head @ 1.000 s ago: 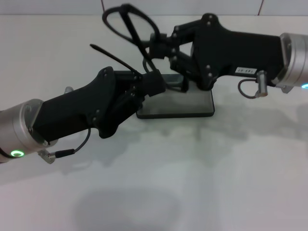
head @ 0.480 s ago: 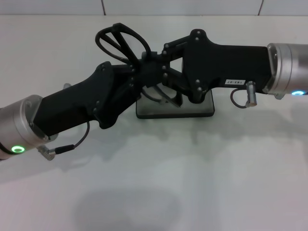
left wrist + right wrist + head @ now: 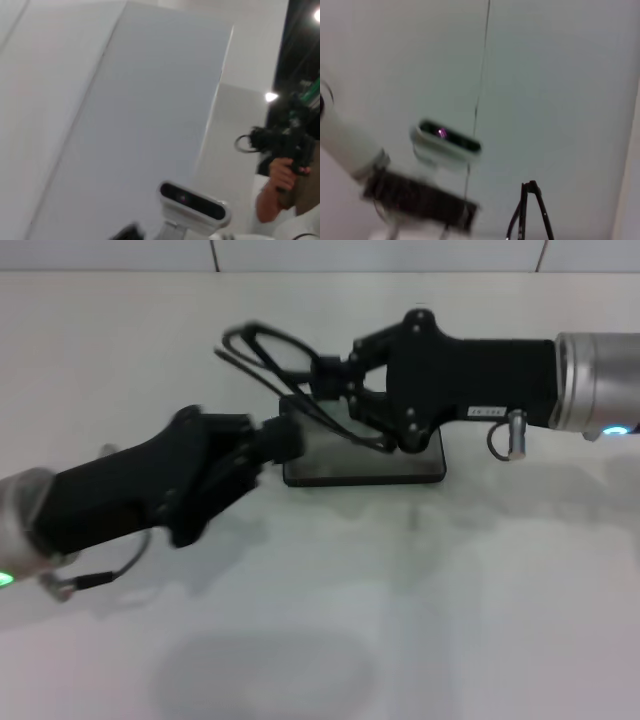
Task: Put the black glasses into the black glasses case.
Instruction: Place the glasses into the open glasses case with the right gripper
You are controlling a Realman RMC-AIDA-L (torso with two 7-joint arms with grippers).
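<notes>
Looks like a robotics lab or test room: plain white table [image 3: 420,620], bare white wall panels [image 3: 125,125], a camera on a white mount [image 3: 192,202], and a person [image 3: 287,175] holding up filming gear.

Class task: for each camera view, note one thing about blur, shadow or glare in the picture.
Head view: the left gripper and its arm are smeared by motion, while the right gripper holding the thin black-framed glasses looks sharper; soft shadows lie on the white table. Left wrist view: bright lamp glare at one corner. Right wrist view: hazy throughout.
</notes>
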